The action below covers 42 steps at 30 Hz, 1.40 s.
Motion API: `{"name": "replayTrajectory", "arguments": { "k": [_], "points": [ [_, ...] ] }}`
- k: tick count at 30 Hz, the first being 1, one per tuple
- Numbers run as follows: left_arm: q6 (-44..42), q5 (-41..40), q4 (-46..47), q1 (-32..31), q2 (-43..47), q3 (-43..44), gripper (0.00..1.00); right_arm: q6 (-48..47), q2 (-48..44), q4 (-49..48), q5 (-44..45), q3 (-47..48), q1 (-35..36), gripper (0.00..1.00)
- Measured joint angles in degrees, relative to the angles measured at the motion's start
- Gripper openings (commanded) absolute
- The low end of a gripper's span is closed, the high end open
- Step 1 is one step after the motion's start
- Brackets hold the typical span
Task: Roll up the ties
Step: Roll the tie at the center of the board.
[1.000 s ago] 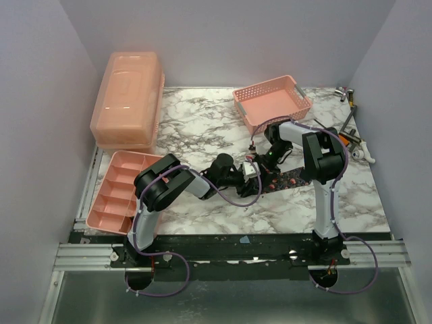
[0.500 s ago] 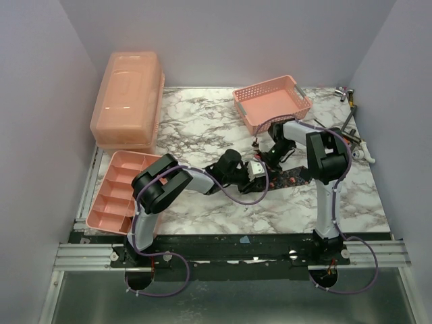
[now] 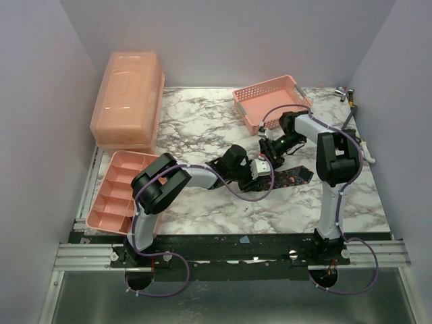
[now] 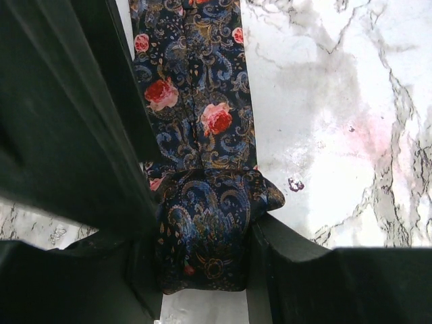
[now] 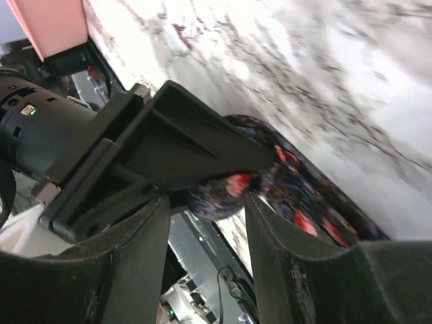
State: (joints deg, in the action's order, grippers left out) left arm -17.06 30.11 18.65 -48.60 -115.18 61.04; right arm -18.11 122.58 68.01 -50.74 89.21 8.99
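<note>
Low centre, the left end effector (image 4: 202,260) pinches the coiled end of a dark navy rose-patterned fabric necktie (image 4: 202,128) — right end effector (image 5: 206,202) spread, so it could unroll.

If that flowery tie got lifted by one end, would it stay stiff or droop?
Probably droop: the tie lies flat on the table. The rolled end in the left gripper may uncoil if released. Thin cloth, likely light.

The tie (image 4: 196,128) is cut off by the left wrist view's top edge. Small items (image 3: 348,95) at the worktop's (image 3: 202,115) far right corner cannot be told.
</note>
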Motion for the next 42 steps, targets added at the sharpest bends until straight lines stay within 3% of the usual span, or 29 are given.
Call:
{"name": "replayTrajectory", "arguments": {
  "k": [8, 13, 16, 19, 24, 34, 42],
  "points": [
    [-0.6, 0.4, -3.2, 0.3, 0.3, 1.0, 0.29, 0.2, 0.0, -1.7, 1.1, -2.2, 4.0, 0.4],
    [-0.9, 0.4, -4.2, 0.2, 0.3, 1.6, 0.3, 0.0, 0.6, -1.9, 2.3, -2.3, 4.1, 0.01],
    [-1.0, 0.4, -4.7, 0.2, 0.3, 1.8, 0.35, 0.0, 0.6, -1.7, 2.6, -2.3, 4.1, 0.0],
    [-1.1, 0.6, -5.0, 0.4, 0.3, 2.0, 0.48, 0.1, 0.6, -1.9, 3.0, -2.5, 4.0, 0.01],
    [-1.5, 3.5, -5.3, 1.2, 0.1, 2.3, 0.61, 1.8, 0.9, -3.3, 6.8, -4.1, 3.1, 0.0],
    [1.3, 7.8, 1.0, 1.9, 0.1, 0.0, 0.75, 5.4, 0.0, -5.7, 10.9, -5.9, 2.6, 0.0],
    [7.6, 8.0, 11.9, 2.1, -0.3, -2.8, 0.76, 6.5, -2.2, -8.9, 16.1, -8.4, 2.3, 0.0]
  ]
}}
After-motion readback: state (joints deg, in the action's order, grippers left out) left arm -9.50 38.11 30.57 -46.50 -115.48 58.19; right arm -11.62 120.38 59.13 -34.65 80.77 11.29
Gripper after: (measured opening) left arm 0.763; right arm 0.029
